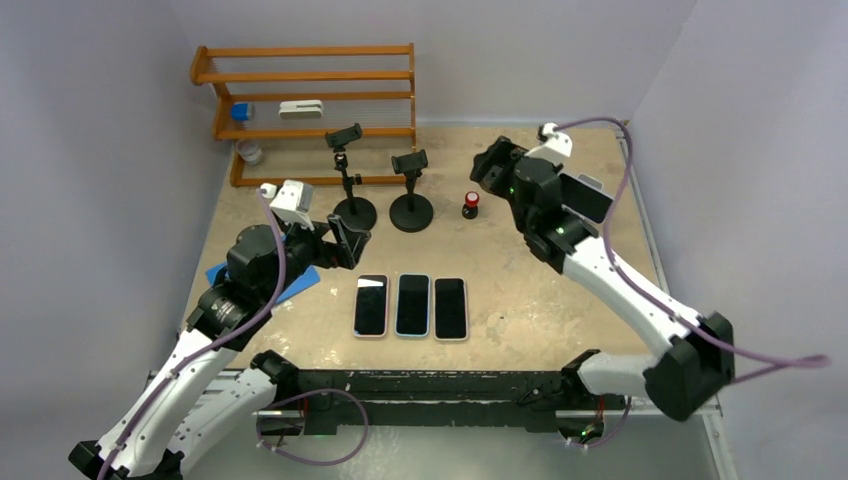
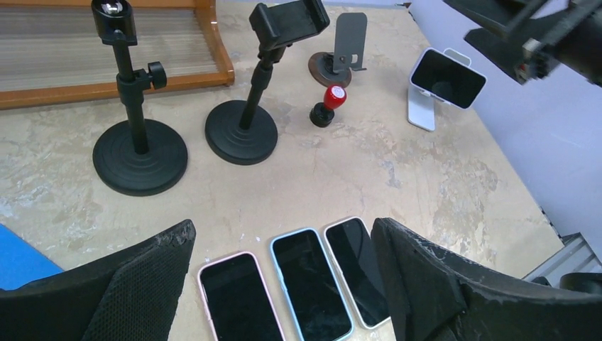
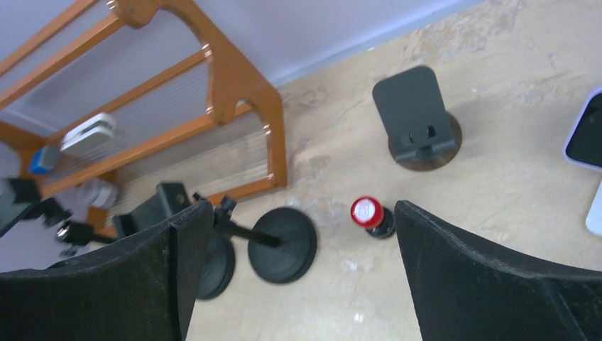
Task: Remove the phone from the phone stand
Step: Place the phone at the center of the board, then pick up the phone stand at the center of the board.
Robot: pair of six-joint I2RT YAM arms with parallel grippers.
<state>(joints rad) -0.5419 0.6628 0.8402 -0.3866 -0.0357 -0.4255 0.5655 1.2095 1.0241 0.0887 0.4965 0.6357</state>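
Starting near: 3 phones (image 1: 411, 306) lie flat, side by side on the tabletop (image 1: 540, 290), just ahead of the arm bases. Not the target. The left fingers (image 1: 347, 242) hover just behind and to the L of them, spread wide, holding nothing.

Mid-table: 2 black clamp stands (image 2: 241, 131), both clamps empty, w/ a red knob (image 1: 470, 204) just beside. The right fingers (image 1: 490, 165) sit past the knob, also wide apart and empty. They're aimed toward the knob and the black flat stand (image 3: 419, 117).

The target phone (image 2: 447, 78) is far R on the white stand (image 2: 420, 114). It's landscape, screen leaning back, long axis roughly across the left wrist view. In the right wrist view it's only a sliver at the R edge, so it lies off to the R of those fingers, not between them. In the top view the R arm partly hides it.

R arm is clearly nearer; L is well apart across the tabletop. Judgement: reach under way. R wrist prob needs to swing R and set its fingers across the phone's short side.

Farthest: wooden rack (image 1: 305, 100), back L.
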